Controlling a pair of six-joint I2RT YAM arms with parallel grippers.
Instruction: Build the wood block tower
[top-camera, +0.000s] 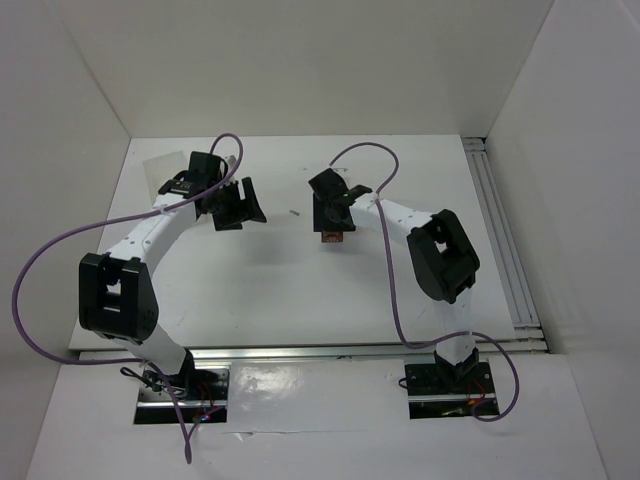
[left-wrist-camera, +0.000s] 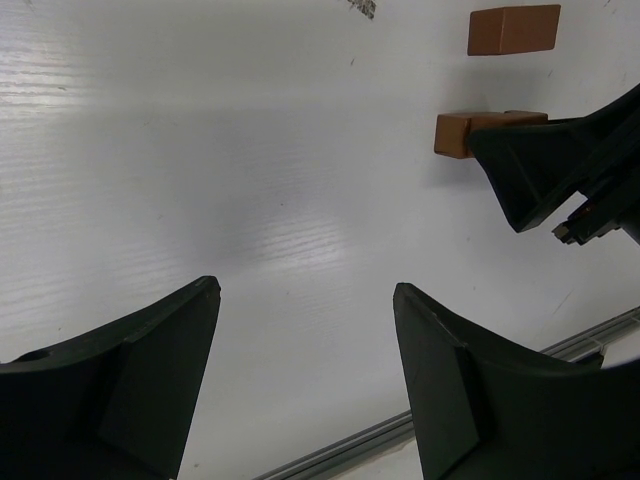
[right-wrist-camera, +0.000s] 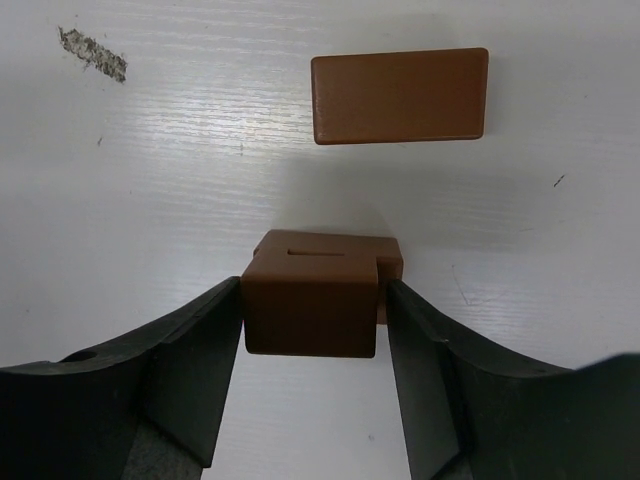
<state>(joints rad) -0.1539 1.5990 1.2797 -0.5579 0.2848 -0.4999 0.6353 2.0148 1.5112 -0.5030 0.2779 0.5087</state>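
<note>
Top external view: white worktop (top-camera: 300, 290) walled on three sides, with a metal rail (top-camera: 500, 240) along its right edge. Left arm (top-camera: 130, 260) reaches to the far left and right arm (top-camera: 440, 250) to far centre. The two wrists are near each other but apart, with bare surface between them. Left end effector (left-wrist-camera: 305, 290) is spread wide with nothing between its jaws, hovering over bare surface. Right end effector (top-camera: 333, 218) is down on the tower (right-wrist-camera: 325, 245), which sits at far centre and looks two blocks high. Its jaws lie along both flanks of the top block (right-wrist-camera: 310, 310); whether they press it or have let go, I cannot tell. The top block sits slightly off the lower one, so some lower edge shows behind and to the right. A loose brick (right-wrist-camera: 400, 95) lies flat just beyond the tower, apart from it. A small grey scuff (right-wrist-camera: 92, 53) lies further off to the left. Judgement: the wood is light, rigid and smooth-faced, so a gentle pinch will hold it, but a sideways nudge would shift the stack. Take the brick across its narrow width at mid-length. Lift straight up from the tower before moving across. Open room lies toward the near side; the rail side is tighter.
</note>
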